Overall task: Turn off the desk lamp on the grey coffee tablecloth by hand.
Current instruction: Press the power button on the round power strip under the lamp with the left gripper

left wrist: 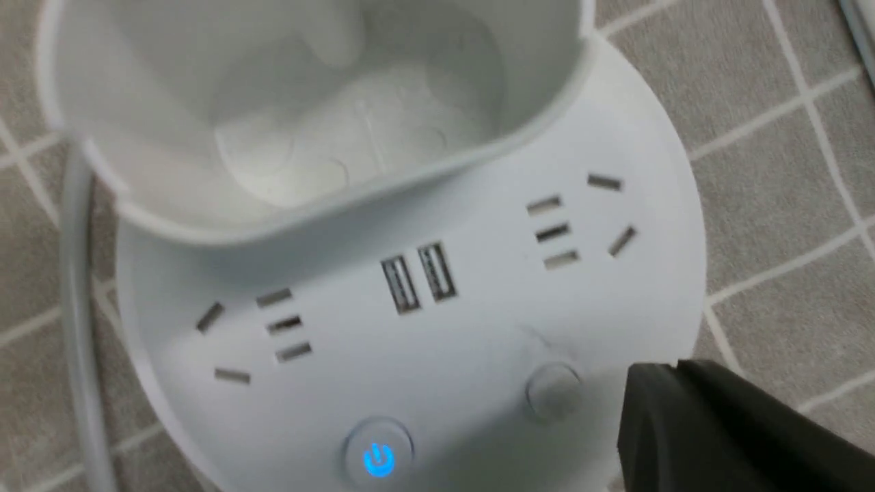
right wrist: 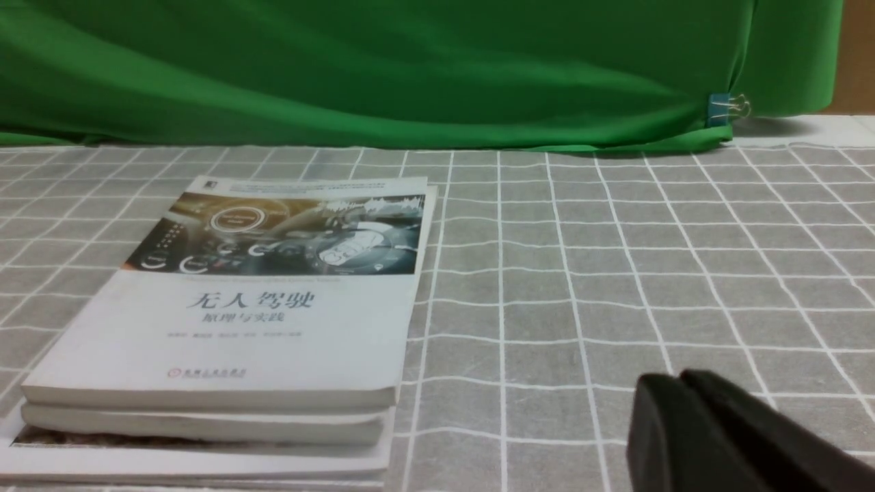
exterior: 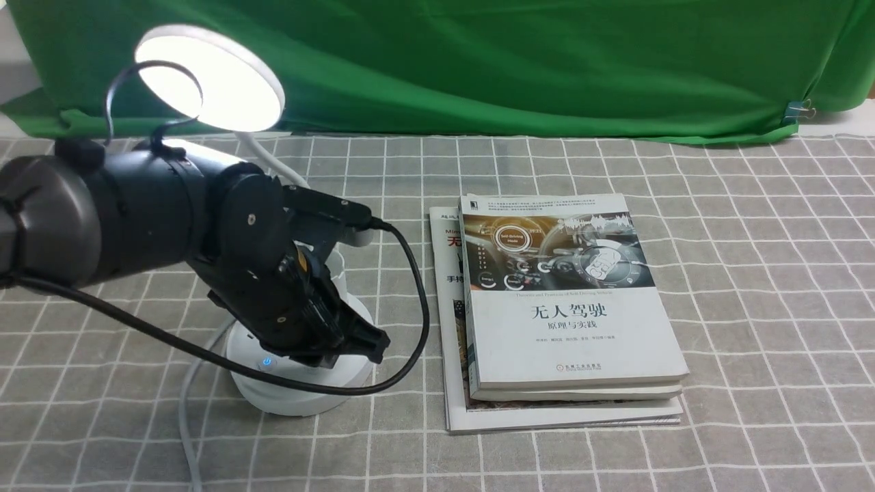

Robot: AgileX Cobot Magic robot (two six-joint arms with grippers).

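Note:
The white desk lamp (exterior: 301, 393) stands at the left of the grey coffee tablecloth (exterior: 752, 273). Its round disc head (exterior: 212, 78) is lit. In the left wrist view the base (left wrist: 437, 342) shows sockets, a glowing blue power button (left wrist: 378, 458) and a plain round button (left wrist: 552, 391), with the pen cup (left wrist: 307, 116) behind. My left gripper (exterior: 372, 345), the black hand, is shut and empty, its tips (left wrist: 673, 372) just over the base rim beside the plain button. My right gripper (right wrist: 677, 383) is shut and empty, well above the cloth; it does not show in the front view.
A stack of books (exterior: 560, 307) lies on the cloth right of the lamp, also in the right wrist view (right wrist: 239, 307). A green cloth (exterior: 513, 61) hangs at the back. The lamp's white cord (exterior: 188, 410) and my arm's black cable (exterior: 403, 287) trail beside the base.

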